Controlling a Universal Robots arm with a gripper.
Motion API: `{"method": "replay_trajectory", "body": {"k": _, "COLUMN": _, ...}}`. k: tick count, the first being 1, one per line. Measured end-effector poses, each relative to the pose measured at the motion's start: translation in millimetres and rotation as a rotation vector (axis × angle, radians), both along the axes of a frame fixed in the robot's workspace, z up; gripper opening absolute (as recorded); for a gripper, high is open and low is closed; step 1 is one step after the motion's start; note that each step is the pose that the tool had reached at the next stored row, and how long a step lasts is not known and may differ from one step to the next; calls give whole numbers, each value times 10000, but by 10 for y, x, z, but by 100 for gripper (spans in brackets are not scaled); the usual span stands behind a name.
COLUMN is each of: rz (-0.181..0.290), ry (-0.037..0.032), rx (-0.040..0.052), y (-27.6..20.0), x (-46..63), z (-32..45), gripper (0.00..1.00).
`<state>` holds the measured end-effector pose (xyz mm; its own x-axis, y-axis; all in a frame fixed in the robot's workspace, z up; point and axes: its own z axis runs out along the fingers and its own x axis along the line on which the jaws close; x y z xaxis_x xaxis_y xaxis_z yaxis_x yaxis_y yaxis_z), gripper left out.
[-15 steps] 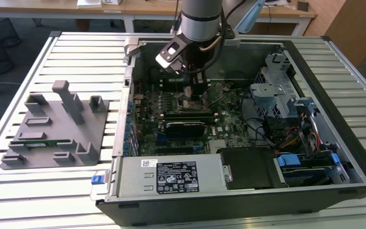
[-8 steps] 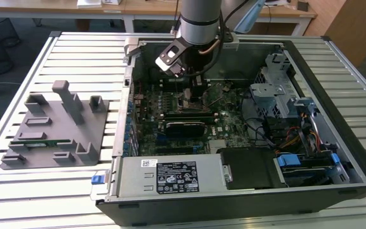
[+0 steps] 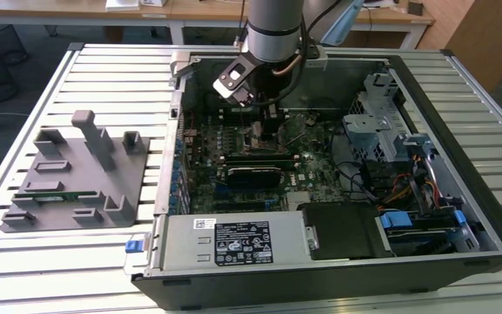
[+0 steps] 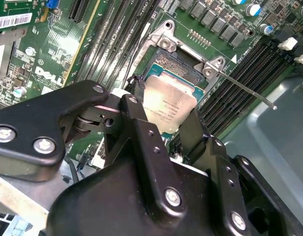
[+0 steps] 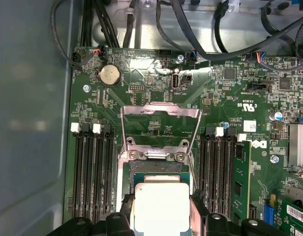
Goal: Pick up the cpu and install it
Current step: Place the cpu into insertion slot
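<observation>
Deep in the open case (image 3: pixel 321 288), at about 12 o'clock of the motherboard (image 3: pixel 260 173) in the exterior view: the end effector (image 3: pixel 273 131), hanging straight down from the arm (image 3: pixel 273 26).

Clamped on the cpu (image 4: pixel 168 103) (image 5: pixel 160 206) in both wrist views, with one black finger (image 4: pixel 136 123) pressed against each of two opposite edges. Silver lid facing up, pale-green rim showing along a free edge.

Positioned over the socket (image 4: pixel 177 70) (image 5: pixel 156 168) and covering part of it. Resting in it or held clear of it: cannot tell.

In the first wrist view, the socket's metal frame (image 5: pixel 160 109) swung open and standing up on the side of the socket away from the fingers. Past that frame, a coin battery (image 5: pixel 110 74) on the green board.

In the second wrist view, a thin lever (image 4: pixel 245 88) released and sticking out over the black memory slots (image 4: pixel 240 73). More such slots on the socket's other side.

In the exterior view, at 9 o'clock of the case, a grey tray (image 3: pixel 76 176) on the slatted tabletop (image 3: pixel 102 65). At about 8 o'clock on that tray, a green memory stick (image 3: pixel 55 195) lying flat. At 6 o'clock inside the case, the labelled power supply (image 3: pixel 233 242). At 3 o'clock, a metal drive cage (image 3: pixel 368 124).
</observation>
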<state>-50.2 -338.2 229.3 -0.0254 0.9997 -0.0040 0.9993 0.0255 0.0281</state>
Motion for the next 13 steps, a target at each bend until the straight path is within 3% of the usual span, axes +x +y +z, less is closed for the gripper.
{"method": "replay_trajectory", "body": {"k": 13, "rz": 0, "ry": -1, "rx": 2, "y": 0, "x": 0, "z": -48, "gripper": 53}}
